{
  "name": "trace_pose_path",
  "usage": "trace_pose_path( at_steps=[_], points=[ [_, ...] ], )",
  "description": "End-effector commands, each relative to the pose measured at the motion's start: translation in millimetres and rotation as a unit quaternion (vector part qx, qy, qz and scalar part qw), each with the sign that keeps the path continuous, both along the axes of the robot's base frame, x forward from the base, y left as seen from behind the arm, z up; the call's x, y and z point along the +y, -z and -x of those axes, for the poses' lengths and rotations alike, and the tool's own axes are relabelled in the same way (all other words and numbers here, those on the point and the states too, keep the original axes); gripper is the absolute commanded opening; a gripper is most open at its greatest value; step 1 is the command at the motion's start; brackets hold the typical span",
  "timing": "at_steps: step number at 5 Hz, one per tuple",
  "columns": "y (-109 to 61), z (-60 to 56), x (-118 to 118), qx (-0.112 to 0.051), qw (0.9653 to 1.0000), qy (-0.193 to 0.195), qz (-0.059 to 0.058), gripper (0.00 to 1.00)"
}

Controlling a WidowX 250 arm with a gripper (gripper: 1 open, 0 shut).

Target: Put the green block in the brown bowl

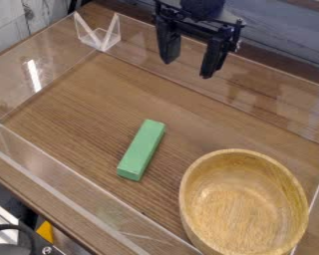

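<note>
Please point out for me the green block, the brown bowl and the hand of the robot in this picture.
green block [143, 149], camera view, middle of its flat top face.
brown bowl [191, 175], camera view, left part of its thick rim.
hand [191, 56], camera view, midway between its open fingertips.

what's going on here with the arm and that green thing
A single robot arm hangs over a wooden table, its gripper open and pointing down, holding nothing. The green block lies flat on the table, apart from the gripper and untouched. The brown bowl sits beside the block, toward the near right corner, and is empty. The block has not yet been picked up or put in the bowl.
</note>
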State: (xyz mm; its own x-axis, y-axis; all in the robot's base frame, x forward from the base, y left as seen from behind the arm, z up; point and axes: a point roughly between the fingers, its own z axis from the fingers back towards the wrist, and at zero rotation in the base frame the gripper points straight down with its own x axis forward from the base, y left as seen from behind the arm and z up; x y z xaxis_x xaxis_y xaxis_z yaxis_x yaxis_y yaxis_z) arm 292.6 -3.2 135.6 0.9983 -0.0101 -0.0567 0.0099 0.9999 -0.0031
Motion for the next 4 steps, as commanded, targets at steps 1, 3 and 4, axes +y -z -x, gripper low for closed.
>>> trace_pose_path(
  at_steps=[1, 3, 4],
  points=[
    [10.1, 10.7, 3.7, 0.009, 0.9999, -0.01, 0.003, 1.0],
    [52.2, 49.3, 29.6, 0.024, 0.9994, -0.024, 0.001, 1.0],
    [67.4, 57.0, 36.4, 0.012, 0.9996, -0.027, -0.006, 1.0]
  ],
)
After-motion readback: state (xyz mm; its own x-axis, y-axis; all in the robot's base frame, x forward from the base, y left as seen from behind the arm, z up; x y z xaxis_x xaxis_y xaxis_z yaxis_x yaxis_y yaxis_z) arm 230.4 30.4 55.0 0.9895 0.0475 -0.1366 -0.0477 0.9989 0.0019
